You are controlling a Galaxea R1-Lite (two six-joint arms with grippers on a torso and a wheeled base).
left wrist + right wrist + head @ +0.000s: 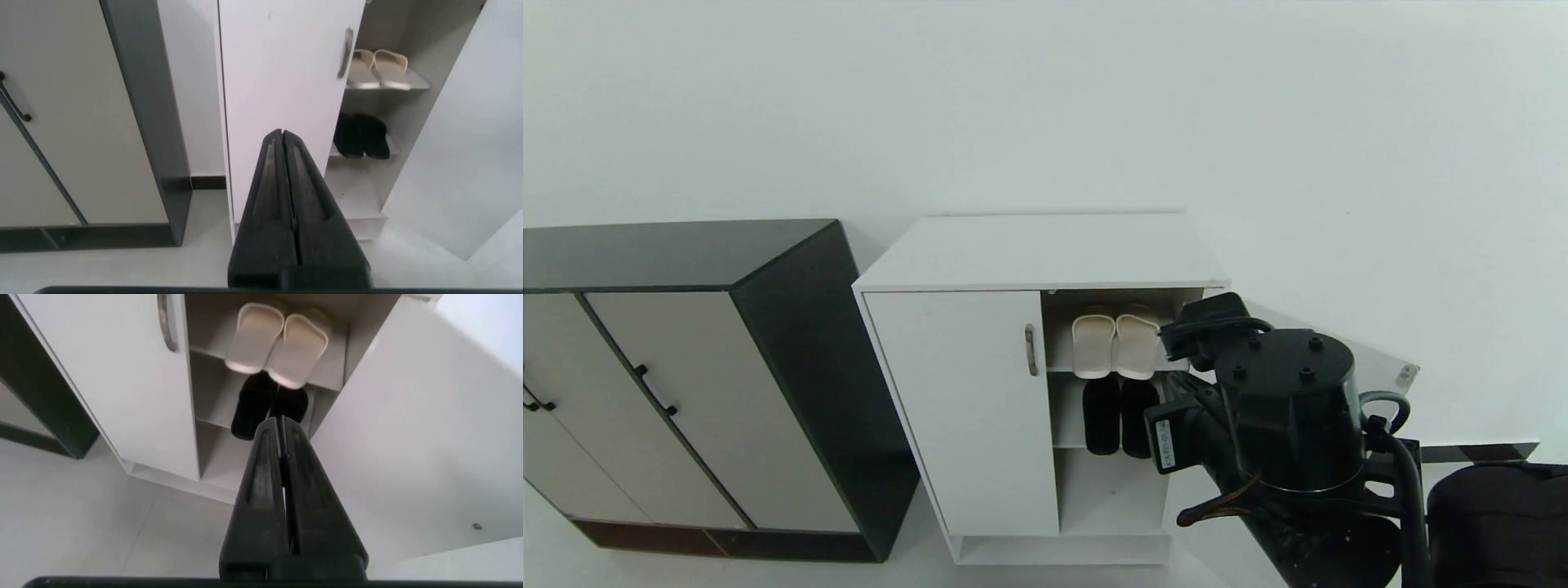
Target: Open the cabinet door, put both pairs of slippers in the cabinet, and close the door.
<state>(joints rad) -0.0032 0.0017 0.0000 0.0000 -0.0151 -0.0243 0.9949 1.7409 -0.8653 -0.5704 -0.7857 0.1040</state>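
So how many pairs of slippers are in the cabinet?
2: a white pair above and a black pair just below it, both inside the open cabinet. None seems hidden.

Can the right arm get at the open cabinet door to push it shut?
Probably yes. The right gripper, fingers shut, hangs close beside the open door with nothing between them. The white slippers and black slippers sit at the front edges of their shelves, clear of the door's swing.
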